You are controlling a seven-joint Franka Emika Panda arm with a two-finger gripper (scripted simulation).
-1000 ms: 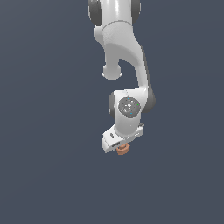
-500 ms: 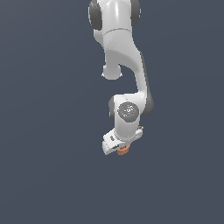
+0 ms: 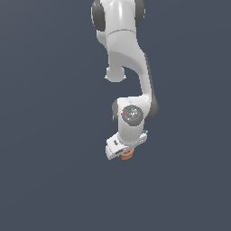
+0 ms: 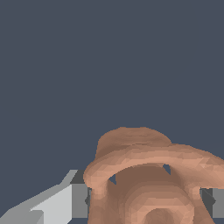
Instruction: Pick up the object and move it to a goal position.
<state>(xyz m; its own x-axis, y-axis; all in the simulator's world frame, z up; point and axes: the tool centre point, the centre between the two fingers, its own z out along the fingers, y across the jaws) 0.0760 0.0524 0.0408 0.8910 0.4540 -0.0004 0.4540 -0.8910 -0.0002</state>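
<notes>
The object [image 3: 126,154] is a small orange-brown, lumpy, ridged item. In the exterior view it peeks out just under my white gripper [image 3: 122,152], near the middle of the picture. In the wrist view the object [image 4: 148,175] fills the space between my two fingers [image 4: 74,199], which press on it from both sides. The gripper is shut on it. Most of the object is hidden behind the hand in the exterior view.
The white arm [image 3: 128,67] reaches down from the top of the exterior view. All around is a plain dark grey-blue surface [image 3: 45,135]. No goal marker shows.
The gripper has shifted slightly down. The grasp is new.
</notes>
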